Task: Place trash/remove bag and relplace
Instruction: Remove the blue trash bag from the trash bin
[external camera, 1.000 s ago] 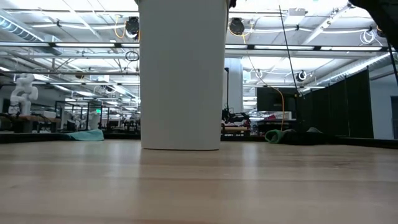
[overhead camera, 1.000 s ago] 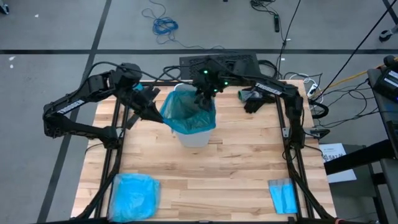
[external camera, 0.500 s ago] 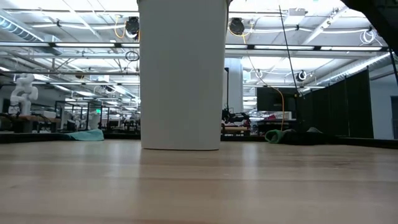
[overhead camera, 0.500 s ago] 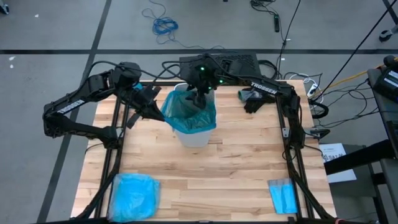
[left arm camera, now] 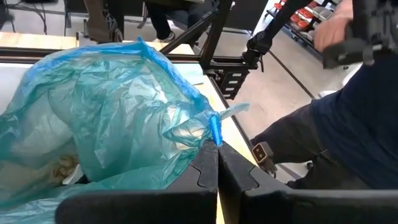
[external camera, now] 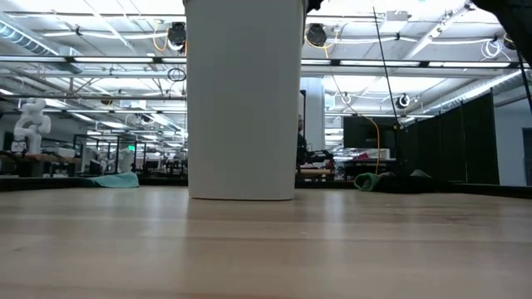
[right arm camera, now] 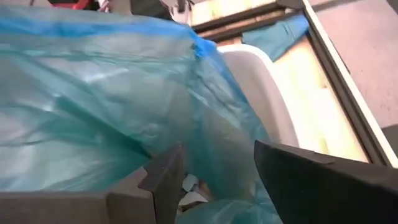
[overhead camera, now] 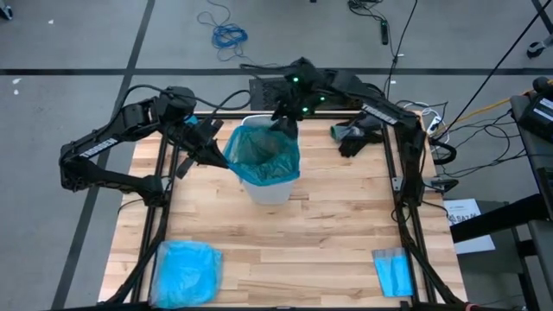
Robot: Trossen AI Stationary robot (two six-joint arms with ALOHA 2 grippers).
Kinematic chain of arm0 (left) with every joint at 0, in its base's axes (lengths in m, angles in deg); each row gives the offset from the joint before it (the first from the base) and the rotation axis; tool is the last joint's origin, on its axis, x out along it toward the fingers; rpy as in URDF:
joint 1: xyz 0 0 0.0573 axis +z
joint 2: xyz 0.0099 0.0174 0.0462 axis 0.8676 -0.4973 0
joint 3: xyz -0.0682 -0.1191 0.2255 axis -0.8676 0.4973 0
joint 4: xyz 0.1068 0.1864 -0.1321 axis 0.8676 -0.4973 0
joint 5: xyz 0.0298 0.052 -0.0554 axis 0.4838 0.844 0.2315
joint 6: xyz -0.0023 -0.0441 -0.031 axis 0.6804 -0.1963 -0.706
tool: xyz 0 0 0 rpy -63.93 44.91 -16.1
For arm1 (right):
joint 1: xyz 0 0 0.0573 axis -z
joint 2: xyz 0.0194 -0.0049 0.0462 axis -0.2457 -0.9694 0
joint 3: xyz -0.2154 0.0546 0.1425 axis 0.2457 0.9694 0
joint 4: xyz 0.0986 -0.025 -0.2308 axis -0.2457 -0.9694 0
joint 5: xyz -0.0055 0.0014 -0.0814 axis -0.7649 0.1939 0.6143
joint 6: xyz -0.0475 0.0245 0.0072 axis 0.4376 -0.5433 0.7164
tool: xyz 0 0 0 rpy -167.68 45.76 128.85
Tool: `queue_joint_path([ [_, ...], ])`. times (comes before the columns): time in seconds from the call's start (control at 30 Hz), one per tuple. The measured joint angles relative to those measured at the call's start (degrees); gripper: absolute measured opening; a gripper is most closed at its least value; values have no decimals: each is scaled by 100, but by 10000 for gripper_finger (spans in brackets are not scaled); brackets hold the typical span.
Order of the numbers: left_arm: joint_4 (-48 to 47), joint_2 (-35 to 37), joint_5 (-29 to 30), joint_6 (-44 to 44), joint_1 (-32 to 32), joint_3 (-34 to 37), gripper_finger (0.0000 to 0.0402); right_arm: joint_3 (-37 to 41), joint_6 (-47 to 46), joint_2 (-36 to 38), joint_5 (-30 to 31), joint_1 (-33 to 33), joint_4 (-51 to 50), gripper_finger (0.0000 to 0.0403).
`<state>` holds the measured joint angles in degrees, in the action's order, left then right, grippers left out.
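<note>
Teal bag (overhead camera: 263, 155) lines white bin (overhead camera: 270, 191); left gripper (overhead camera: 218, 160) jaws clamped on bag edge; right gripper (overhead camera: 283, 125) jaws apart.

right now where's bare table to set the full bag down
Bare wood runs across the table's middle, between the bin and the pale blue bag and folded blue sheet at the near corners. Around the bin both arms crowd.

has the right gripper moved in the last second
Yes. In the high view the right gripper has pulled back slightly from over the far side of the bag to the far rim of the white bin, which stayed put.
</note>
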<state>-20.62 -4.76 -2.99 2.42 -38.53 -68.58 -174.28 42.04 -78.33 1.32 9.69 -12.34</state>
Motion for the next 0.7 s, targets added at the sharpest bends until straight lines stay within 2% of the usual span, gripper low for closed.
queue_joint_path([
  [0.13,-1,0,10,95,2,0,0,0,51,328,-48,34,-190,187],
  [0.23,30,0,41,104,2,0,0,-6,16,568,-19,16,-775,187],
  [0.37,31,0,47,125,2,0,0,-1,-177,653,35,-24,-1343,187],
  [0.7,35,0,134,149,2,0,0,2,-663,860,59,-248,-1982,187],
])
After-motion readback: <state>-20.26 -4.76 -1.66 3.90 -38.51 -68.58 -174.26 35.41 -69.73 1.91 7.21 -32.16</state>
